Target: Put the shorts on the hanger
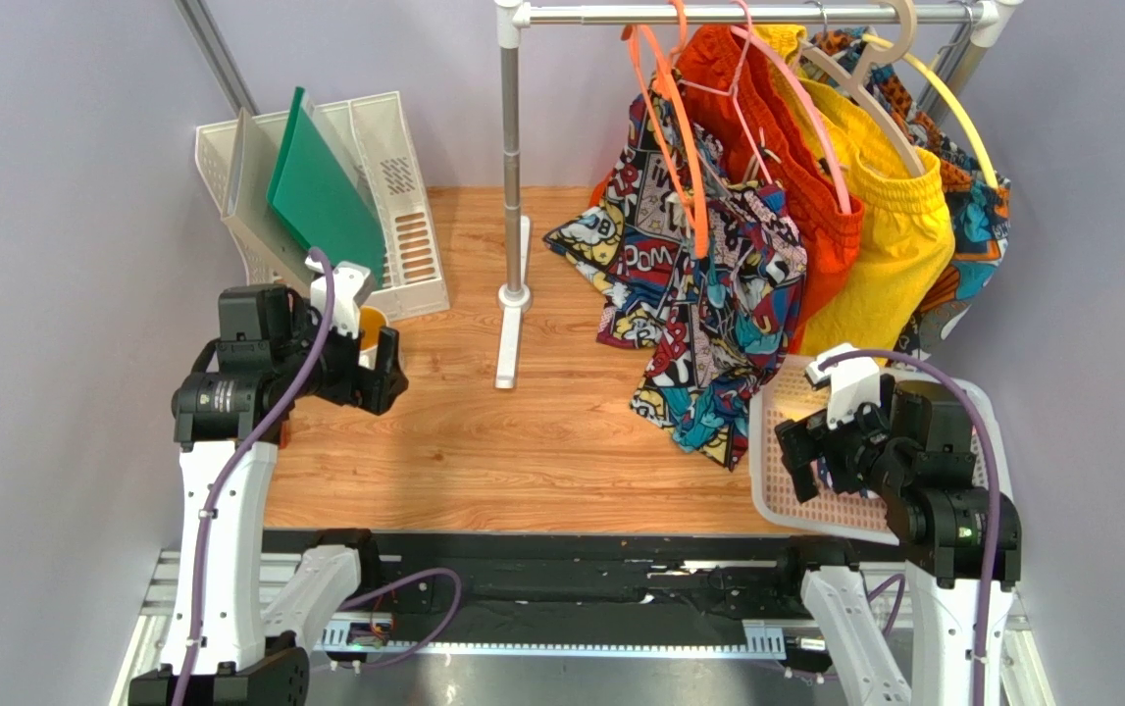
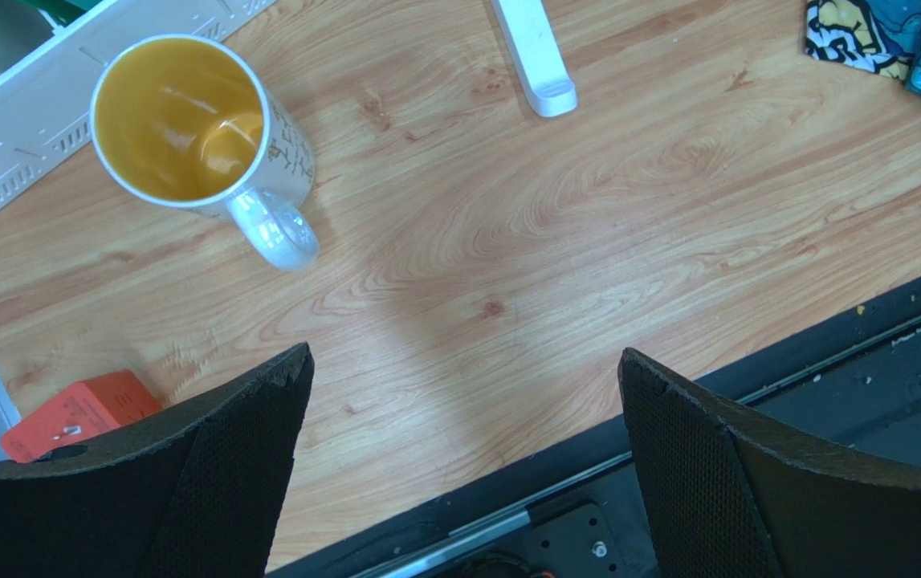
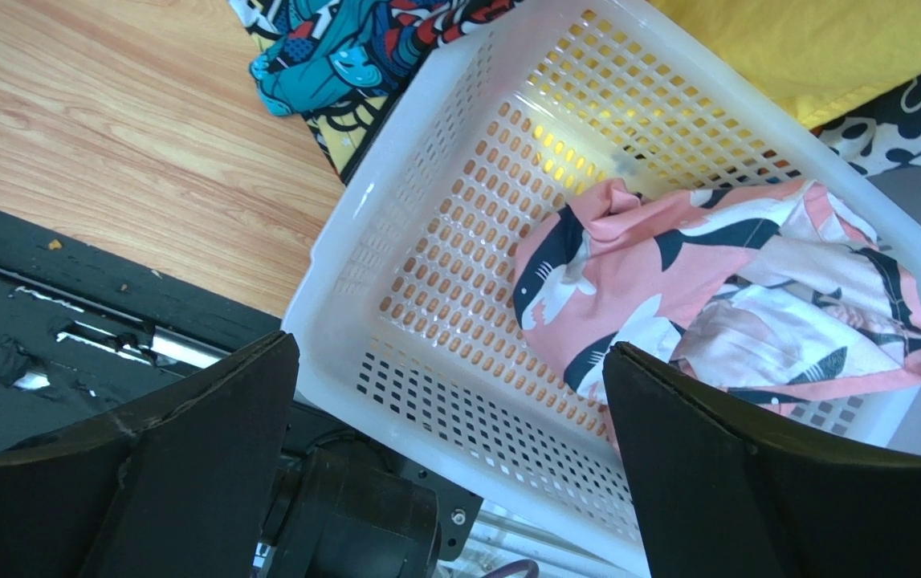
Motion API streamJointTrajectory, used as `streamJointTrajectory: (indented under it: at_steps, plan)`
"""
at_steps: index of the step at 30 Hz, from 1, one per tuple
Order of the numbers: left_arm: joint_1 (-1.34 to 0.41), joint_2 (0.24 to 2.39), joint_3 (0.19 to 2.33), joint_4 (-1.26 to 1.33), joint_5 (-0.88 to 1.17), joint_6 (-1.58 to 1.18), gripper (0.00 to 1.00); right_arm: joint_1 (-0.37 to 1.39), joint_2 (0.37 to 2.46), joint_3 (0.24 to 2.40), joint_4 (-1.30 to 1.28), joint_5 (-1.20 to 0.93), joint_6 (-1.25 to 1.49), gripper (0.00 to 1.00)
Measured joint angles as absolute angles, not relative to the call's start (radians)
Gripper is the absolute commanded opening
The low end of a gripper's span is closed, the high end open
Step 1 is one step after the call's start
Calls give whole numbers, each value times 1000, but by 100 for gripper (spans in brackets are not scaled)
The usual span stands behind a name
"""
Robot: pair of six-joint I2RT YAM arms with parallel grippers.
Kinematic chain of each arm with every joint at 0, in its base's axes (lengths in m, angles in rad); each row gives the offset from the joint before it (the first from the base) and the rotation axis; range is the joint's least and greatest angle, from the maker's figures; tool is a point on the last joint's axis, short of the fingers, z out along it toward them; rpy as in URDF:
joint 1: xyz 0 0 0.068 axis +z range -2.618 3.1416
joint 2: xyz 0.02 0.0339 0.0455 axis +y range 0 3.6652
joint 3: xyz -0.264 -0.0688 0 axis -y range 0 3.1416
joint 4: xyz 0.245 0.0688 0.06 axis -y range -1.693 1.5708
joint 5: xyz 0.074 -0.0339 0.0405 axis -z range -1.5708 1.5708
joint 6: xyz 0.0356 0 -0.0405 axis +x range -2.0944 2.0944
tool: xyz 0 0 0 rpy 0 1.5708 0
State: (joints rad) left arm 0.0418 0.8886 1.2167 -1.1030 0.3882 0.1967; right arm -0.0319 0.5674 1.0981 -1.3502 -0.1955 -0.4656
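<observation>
The shorts [image 3: 718,289] are lying crumpled in the basket [image 3: 405,229], bunched toward its far right part, with bare mesh showing on the left. The basket is sitting at the right edge of the bench [image 1: 524,441], partly hanging over the black strip at the near side.

The right pincer [image 3: 449,349] is hovering above the basket with its fingers [image 3: 188,458] spread wide, gripping nothing and staying clear of the shorts. In the top view the right arm is covering most of the basket, so only small bits of the shorts are showing there.

The hanger [image 1: 679,133] is hanging by its hook from the rail [image 1: 745,15] at the back, just in front of the comic-print shorts [image 1: 701,280]. Whether it is carrying them I cannot tell. Orange shorts [image 1: 774,147] and yellow shorts [image 1: 892,221] are hanging further right on the same rail.

The left pincer [image 2: 463,361] is hovering over bare bench on the left side, its fingers [image 2: 224,470] spread wide and empty. A mug [image 2: 194,121] is standing upright beyond it, touching nothing, and a red block [image 2: 79,410] is lying near the left finger. A white rack [image 1: 399,206] holding a green board [image 1: 321,184] is standing at the back left.
</observation>
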Motion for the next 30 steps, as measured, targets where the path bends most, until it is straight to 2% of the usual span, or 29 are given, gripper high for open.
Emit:
streamJointTrajectory:
  at_steps: [7, 15, 18, 22, 25, 30]
  plan:
    - [42, 925, 1223, -1103, 390, 219, 99, -43, 612, 1080, -1350, -131, -469, 100]
    - [42, 962, 1248, -1105, 392, 236, 99, -65, 777, 1065, -1349, -27, -484, 100]
    - [42, 965, 1251, -1105, 393, 242, 99, -178, 844, 1065, -1343, -29, -540, 100]
    - [42, 965, 1251, -1107, 395, 249, 99, -497, 961, 1061, -1319, -90, -682, 100]
    - [42, 966, 1252, -1107, 401, 250, 99, -653, 1062, 1049, -1278, -114, -785, 100]
    - [42, 977, 1253, -1106, 426, 249, 99, -694, 1123, 929, -1157, -113, -886, 100]
